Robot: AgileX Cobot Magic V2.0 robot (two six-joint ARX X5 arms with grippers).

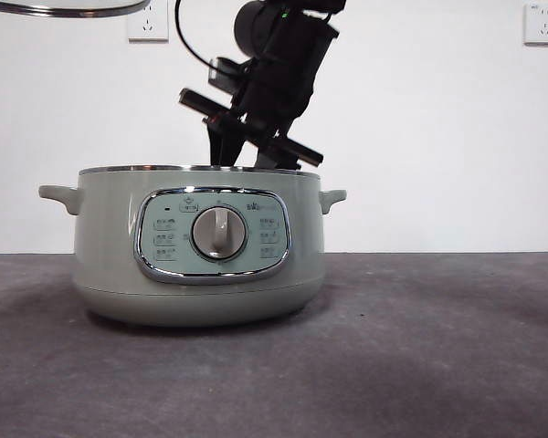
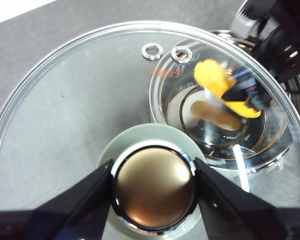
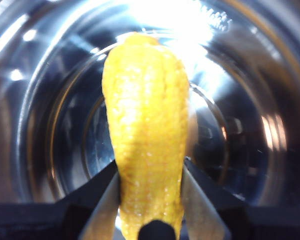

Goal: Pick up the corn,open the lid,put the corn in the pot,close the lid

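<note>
Right fingers (image 3: 149,200) grasp the corn (image 3: 146,135) from both sides, holding it over the shiny interior of the open pot (image 1: 201,246), which stands on the grey bench (image 1: 420,347). Left fingers (image 2: 154,187) clench the knob of the lid (image 2: 90,100), held raised to the pot's upper left.
</note>
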